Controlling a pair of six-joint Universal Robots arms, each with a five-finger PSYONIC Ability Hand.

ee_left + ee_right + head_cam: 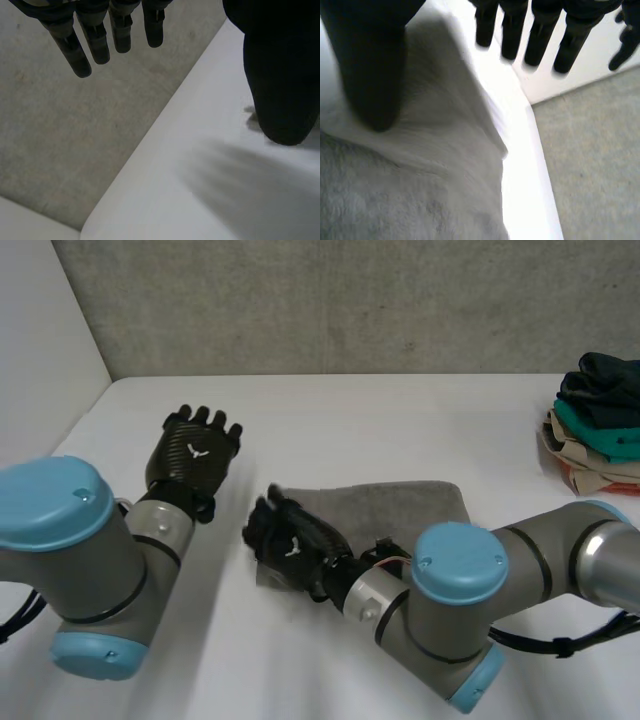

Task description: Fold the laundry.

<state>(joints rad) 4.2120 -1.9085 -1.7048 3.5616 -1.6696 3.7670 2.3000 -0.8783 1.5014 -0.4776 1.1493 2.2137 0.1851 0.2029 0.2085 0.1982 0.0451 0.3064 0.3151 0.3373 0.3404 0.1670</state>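
A grey towel (400, 510) lies folded on the white table (400, 420), a long strip reaching right of centre. My right hand (290, 545) hovers over the towel's left end, open, with straight fingers (540, 35) stretched past the cloth's edge. In the right wrist view its thumb (370, 75) rests down against the grey towel (420, 190), and nothing is pinched. My left hand (195, 450) hangs above bare table to the left of the towel, open, palm down, apart from the cloth. The left wrist view shows its fingers (95, 35) straight and its thumb (280, 75) spread wide.
A stack of folded clothes (600, 420), dark green, teal and tan, sits at the table's right edge. The table's back edge runs ahead of my left hand, with a grey wall beyond it. A concrete wall (350, 300) stands behind the table.
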